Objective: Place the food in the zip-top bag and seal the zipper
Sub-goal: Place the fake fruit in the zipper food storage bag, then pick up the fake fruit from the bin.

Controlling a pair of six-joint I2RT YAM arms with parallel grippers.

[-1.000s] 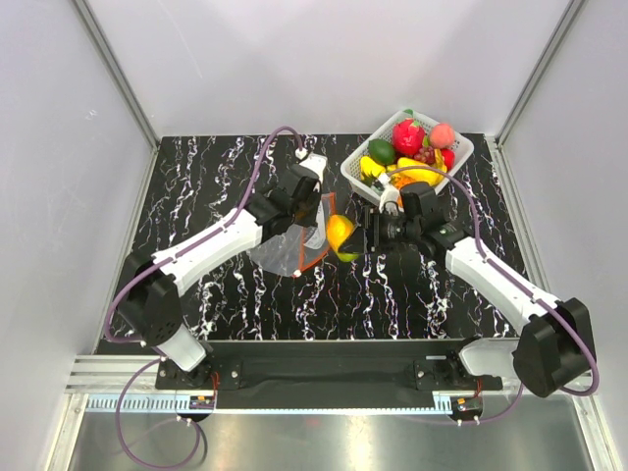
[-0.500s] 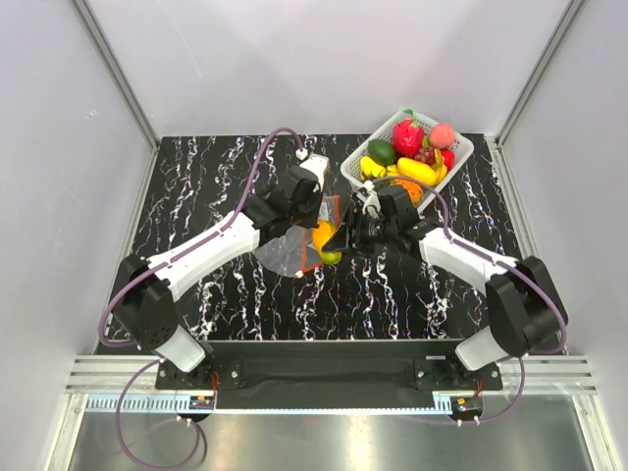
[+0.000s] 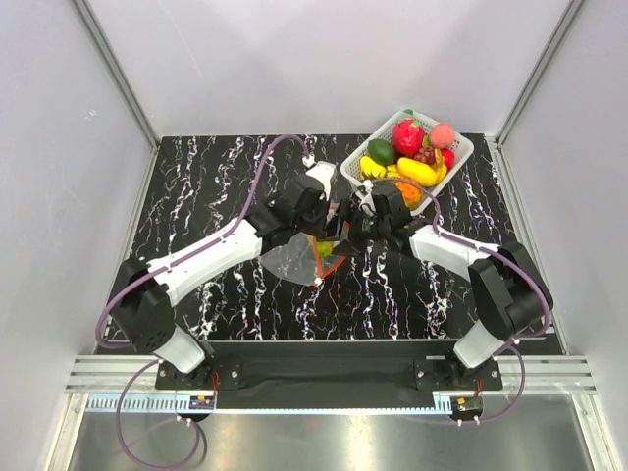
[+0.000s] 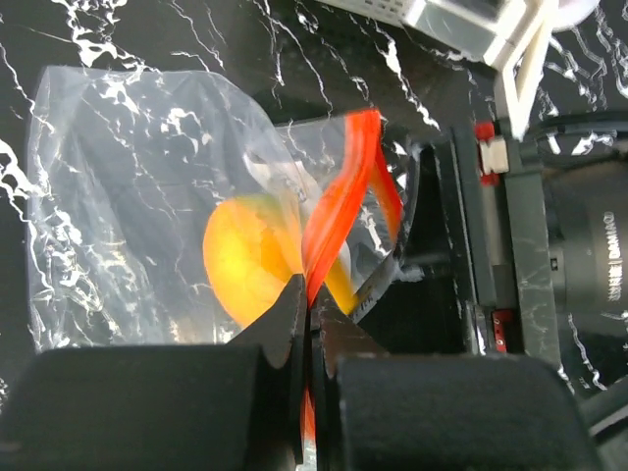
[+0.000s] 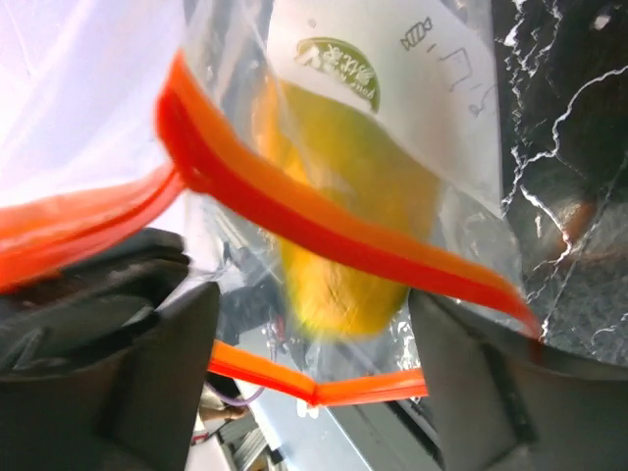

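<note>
red-orange is the colour to watch here: the zipper [image 4: 341, 201] of the zip-top bag [image 3: 290, 263]. the left gripper [image 4: 310, 306] is pinched tight on that strip and lifts one lip of the bag up. in the left wrist view the strip runs straight away from its fingers, so its long way points off from the left arm.

the bag's open mouth faces the right arm. the right gripper [image 5: 309, 319] is right at that mouth, with its two fingers spread wide and gaps on both sides, so it grips nothing. a yellow-orange fruit [image 5: 343, 216] sits just past those fingers, deeper in, behind the clear plastic. we think it is inside the bag now and let go.

so the bag and fruit lie to the left of the right gripper, and the white basket [image 3: 357, 176] with the other food [image 3: 416, 155] lies behind it, at the far right of the table. we guess the right arm must back out the way the mouth faces, away from the left arm. if it goes sideways, a finger could snag the strip. the right arm is much nearer to the basket.
</note>
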